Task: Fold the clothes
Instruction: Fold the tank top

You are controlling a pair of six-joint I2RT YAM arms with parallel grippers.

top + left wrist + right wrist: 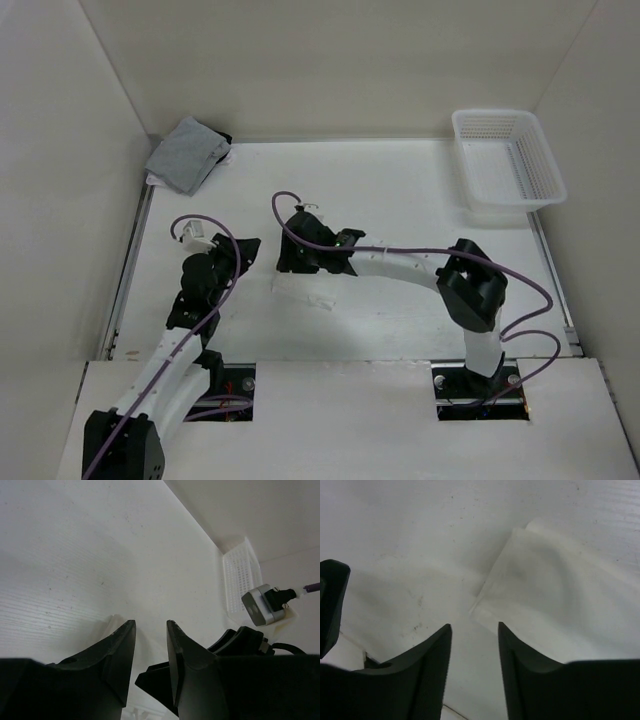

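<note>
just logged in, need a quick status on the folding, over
Left gripper open, empty. Right gripper open, empty. White top folded small, lying loose just ahead of right gripper. Nothing in the way; grey cloth and basket sit far back.

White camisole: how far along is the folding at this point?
Looks nearly done: the camisole lies as a small flat folded packet on the table. Nothing is in hand: the right hand is open at its corner, gripping nothing, and the left hand is open and empty. Remaining, perhaps, a final tidy.
</note>
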